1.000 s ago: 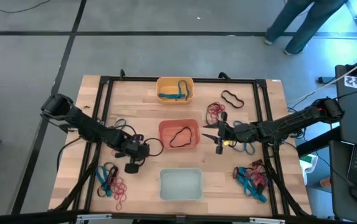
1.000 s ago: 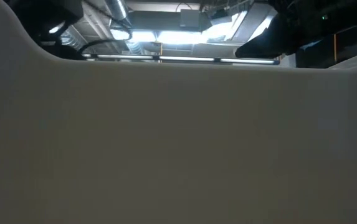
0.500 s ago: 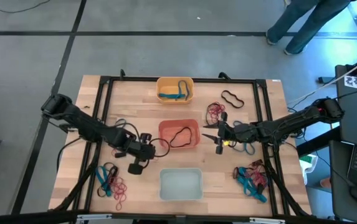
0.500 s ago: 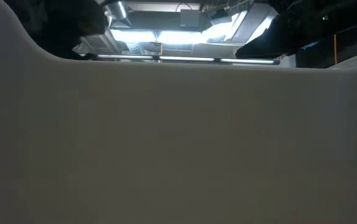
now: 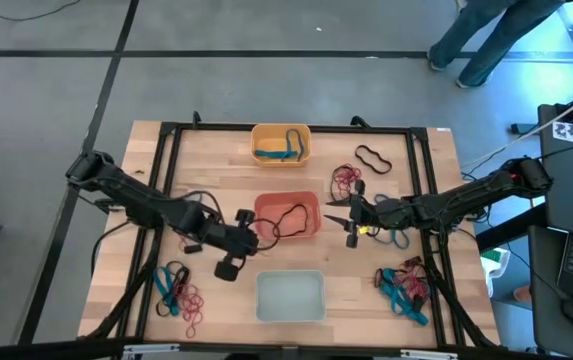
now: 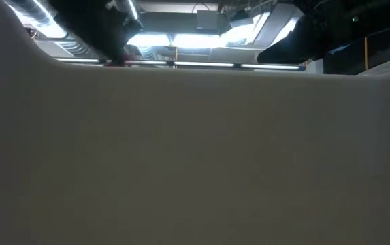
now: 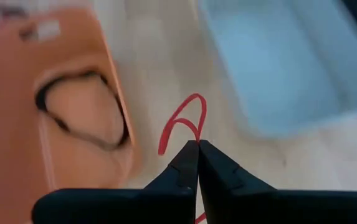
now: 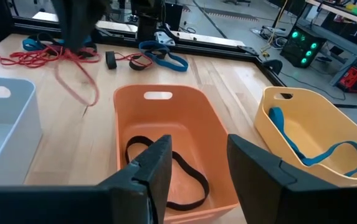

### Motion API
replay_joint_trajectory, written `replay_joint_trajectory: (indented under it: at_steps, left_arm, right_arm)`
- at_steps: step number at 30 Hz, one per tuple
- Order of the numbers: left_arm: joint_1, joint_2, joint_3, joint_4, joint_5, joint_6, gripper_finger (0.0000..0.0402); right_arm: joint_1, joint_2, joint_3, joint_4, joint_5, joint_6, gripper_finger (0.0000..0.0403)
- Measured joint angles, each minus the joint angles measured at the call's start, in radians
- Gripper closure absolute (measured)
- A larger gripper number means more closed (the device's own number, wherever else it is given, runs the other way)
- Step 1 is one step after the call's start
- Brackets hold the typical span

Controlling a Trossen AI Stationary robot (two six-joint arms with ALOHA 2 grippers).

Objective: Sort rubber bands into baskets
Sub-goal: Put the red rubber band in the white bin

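Over the last second the left hand (image 5: 249, 240), pressed together on a red rubber band (image 7: 183, 122), has travelled right to mid-frame beside the red-orange basket (image 5: 288, 216), so I judge a drop into a basket is near. The right hand (image 5: 338, 222) waits spread, right of that basket. Three baskets: the red-orange holds one black band (image 8: 166, 171), the yellow-orange basket (image 5: 281, 144) one blue, the pale basket (image 5: 290, 297) shows none.

- A red rubber band (image 7: 184, 121) hangs as a thin loop, pinched in my left gripper (image 7: 197, 147), over bare wood between the red-orange basket (image 5: 288, 217) and the pale basket (image 5: 290, 297).
- A black band (image 8: 166, 171) lies in the red-orange basket.
- A blue band (image 8: 312, 154) lies in the yellow basket (image 5: 281, 144).
- Mixed bands (image 5: 178, 293) lie loose on the table.
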Motion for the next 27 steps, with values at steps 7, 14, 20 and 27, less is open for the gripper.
replay_joint_trajectory:
  at_steps: [7,14,20,27]
  left_arm:
    - [-0.055,0.001,0.015,0.252,0.002,0.005,0.04]
    - [-0.114,0.066,0.015,0.459,0.004,0.002,0.0399]
    - [-0.126,0.165,0.015,0.521,0.003,-0.005,0.0398]
    - [-0.126,0.266,0.015,0.523,0.002,-0.019,0.04]
  right_arm:
    - [0.0,0.0,0.0,0.0,-0.001,0.0,0.0247]
    - [0.0,0.0,0.0,0.016,-0.001,0.0,0.0247]
    - [0.0,0.0,0.0,0.03,-0.048,0.022,0.0247]
    - [0.0,0.0,0.0,0.011,-0.09,0.058,0.0247]
